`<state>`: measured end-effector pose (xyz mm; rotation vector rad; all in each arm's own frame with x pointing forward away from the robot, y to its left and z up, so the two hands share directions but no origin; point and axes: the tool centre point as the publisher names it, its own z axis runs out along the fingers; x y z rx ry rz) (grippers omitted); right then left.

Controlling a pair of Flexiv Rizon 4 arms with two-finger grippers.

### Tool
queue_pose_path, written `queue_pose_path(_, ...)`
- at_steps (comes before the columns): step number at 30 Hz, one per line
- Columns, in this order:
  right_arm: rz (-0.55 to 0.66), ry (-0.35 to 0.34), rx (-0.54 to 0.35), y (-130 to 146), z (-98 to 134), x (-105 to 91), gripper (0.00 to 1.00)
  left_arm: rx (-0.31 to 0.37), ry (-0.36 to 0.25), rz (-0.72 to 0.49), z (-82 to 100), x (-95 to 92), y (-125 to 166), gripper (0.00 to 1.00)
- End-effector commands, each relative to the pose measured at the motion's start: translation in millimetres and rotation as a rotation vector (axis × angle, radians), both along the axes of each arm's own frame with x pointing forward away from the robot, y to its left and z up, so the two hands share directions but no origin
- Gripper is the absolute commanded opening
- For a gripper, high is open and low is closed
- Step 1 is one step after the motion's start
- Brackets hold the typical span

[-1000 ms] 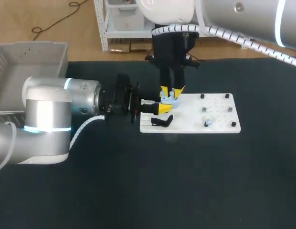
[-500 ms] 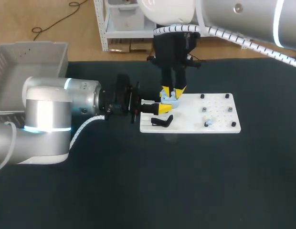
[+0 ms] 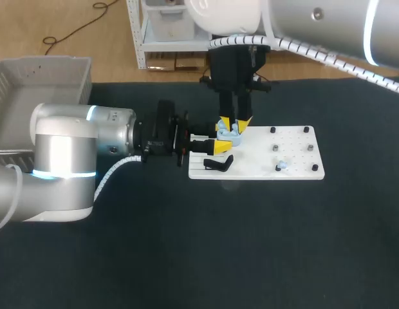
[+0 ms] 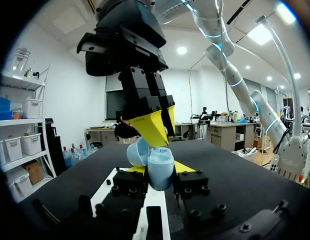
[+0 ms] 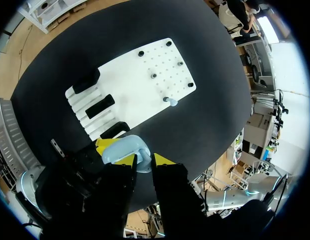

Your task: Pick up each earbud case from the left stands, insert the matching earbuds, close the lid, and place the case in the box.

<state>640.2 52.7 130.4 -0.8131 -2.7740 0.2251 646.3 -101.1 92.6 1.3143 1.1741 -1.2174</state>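
Pale blue earbud case (image 4: 160, 174) in left claw's (image 4: 161, 169) grip above the white board (image 3: 291, 147), right claw (image 5: 139, 155) narrow, apparently setting an earbud into it.

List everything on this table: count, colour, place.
Table: 1, black, under everything.
Board: 1, white, mid-table.
Stands: 3, black, on the board's slotted end.
Pegs: several, dark, on the board's other end.
Earbuds: 2, light blue, one by a peg, one in the right gripper at the case.
Earbud case: 1, light blue, lid open, over the slotted end.
Box: 1, grey, far left.
Left gripper: yellow-tipped, shut on the earbud case.
Right gripper: yellow-tipped, directly above the case.
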Motion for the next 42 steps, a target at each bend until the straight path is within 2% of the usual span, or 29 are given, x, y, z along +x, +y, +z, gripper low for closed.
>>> queue_pose_path(1, -0.002, 0.003, -0.006, 0, -2, 1.1, 0.0, 0.0, -0.001, 0.004, 0.0, -0.7, 0, 0.0)
queue_pose_path(7, -0.002, 0.003, -0.01, 1, -4, 1.2, 0.0, 0.0, -0.001, 0.004, 0.0, -0.7, 0, 0.0)
queue_pose_path(8, -0.003, 0.002, -0.01, 1, -4, 1.2, 0.09, 0.0, -0.001, 0.004, 0.0, -0.7, 0, 0.0)
queue_pose_path(9, -0.003, 0.002, -0.01, 1, -4, 1.1, 0.27, 0.0, -0.001, 0.004, 0.0, -0.7, 0, 0.0)
queue_pose_path(10, -0.004, 0.0, -0.008, 1, -4, 0.9, 0.35, 0.0, -0.001, 0.004, 0.0, -0.7, 0, 0.0)
queue_pose_path(12, -0.005, -0.007, -0.005, 1, -2, -0.5, 0.42, 0.0, -0.001, 0.004, 0.0, -0.7, 0, 0.0)
queue_pose_path(17, 0.005, -0.043, 0.008, 2, 8, -8.5, 0.44, 0.0, -0.001, 0.004, 0.0, -0.7, 0, 0.0)
queue_pose_path(20, 0.017, -0.098, 0.028, 0, 19, -16.2, 0.42, 0.0, -0.001, 0.004, 0.0, -0.7, 0, 0.0)
queue_pose_path(23, 0.069, -0.189, 0.051, -6, 29, -24.8, 0.33, 0.0, -0.001, 0.004, 0.0, -0.7, 0, 0.0)
queue_pose_path(26, 0.131, -0.288, 0.061, -17, 33, -33.4, 0.42, 0.0, -0.001, 0.004, 0.0, -0.7, 0, 0.0)
queue_pose_path(30, 0.241, -0.389, 0.106, -38, 37, -44.5, 0.44, 0.0, -0.001, 0.004, 0.0, -0.7, 0, 0.0)
queue_pose_path(33, 0.282, -0.421, 0.165, -53, 38, -47.9, 0.49, 0.0, -0.001, 0.004, 0.0, -0.7, 0, 0.0)
queue_pose_path(42, 0.337, -0.472, 0.284, -83, 37, -51.3, 0.5, 0.0, -0.001, 0.004, 0.0, -0.7, 0, 0.0)
